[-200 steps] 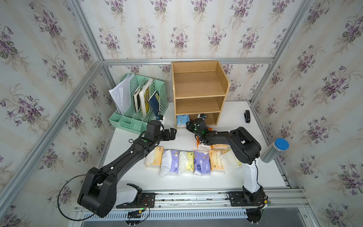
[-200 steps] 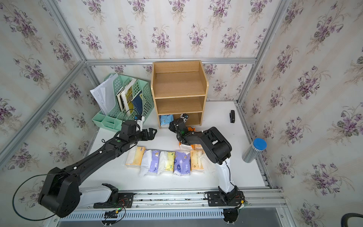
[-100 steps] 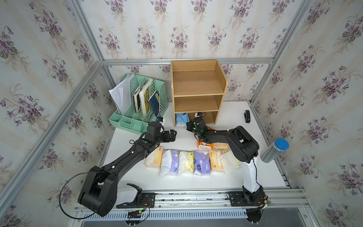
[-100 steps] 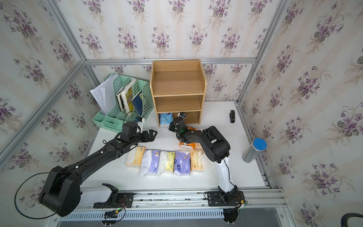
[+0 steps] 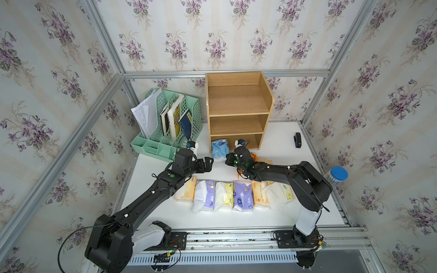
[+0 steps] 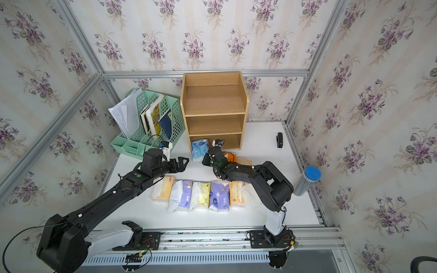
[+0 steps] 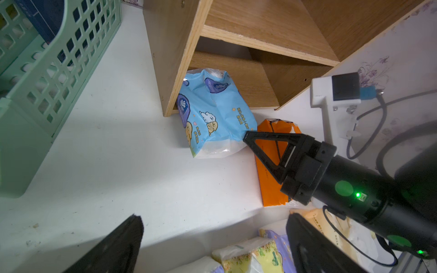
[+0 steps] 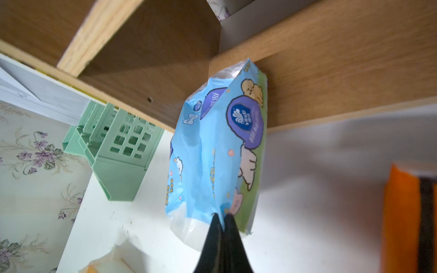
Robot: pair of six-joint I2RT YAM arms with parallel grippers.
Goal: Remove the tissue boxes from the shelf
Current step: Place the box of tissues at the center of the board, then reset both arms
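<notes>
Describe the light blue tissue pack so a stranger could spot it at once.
Find the wooden shelf at the back of the table. From its bottom tier, at the end nearest the green file rack, the light blue tissue pack sticks out onto the table, pinched by the right gripper. It is the only blue pack; the other packs are orange, yellow or purple.

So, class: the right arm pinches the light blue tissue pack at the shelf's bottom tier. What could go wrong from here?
The right jaws grip only the wrapper edge of the light blue pack; it may slip or tear.
Its far end rests against the shelf side panel and could snag.
The orange pack lies beside the right arm; retreating may shove it.
</notes>
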